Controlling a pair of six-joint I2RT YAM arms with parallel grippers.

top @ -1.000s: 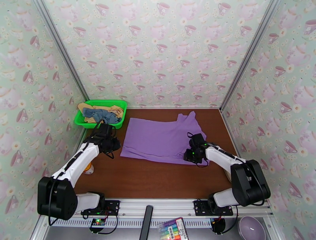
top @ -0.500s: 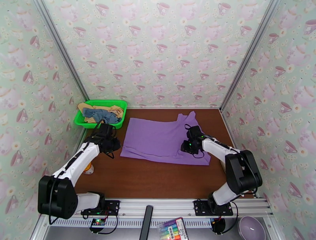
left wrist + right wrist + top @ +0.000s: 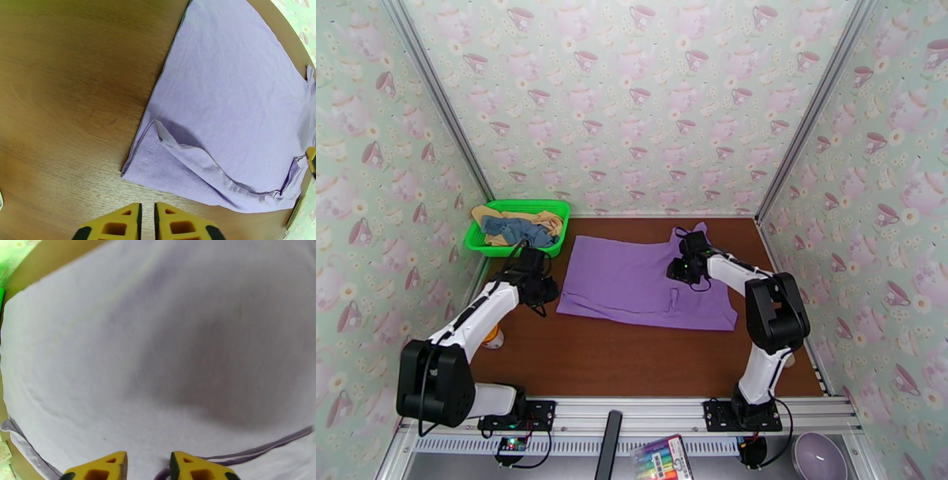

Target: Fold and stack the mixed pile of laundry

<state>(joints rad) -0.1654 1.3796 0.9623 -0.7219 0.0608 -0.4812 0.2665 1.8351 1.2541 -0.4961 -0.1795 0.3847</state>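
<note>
Out on the brown surface (image 3: 632, 359) the purple T-shirt (image 3: 624, 276) lies flat, first fold I'd say; slate-blue shirt (image 3: 517, 230) and tan-yellow one (image 3: 549, 219) sit in the basket (image 3: 529, 204). Right jaws hang parted over its far-right side, left jaws clenched empty by the near-left corner, so each needs an edge to pinch next.

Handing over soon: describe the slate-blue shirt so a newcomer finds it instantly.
Start at the brown table and go to its far left corner, where a green basket sits. The slate-blue shirt lies crumpled inside it, over a tan-yellow garment; it is the only blue cloth there.
</note>
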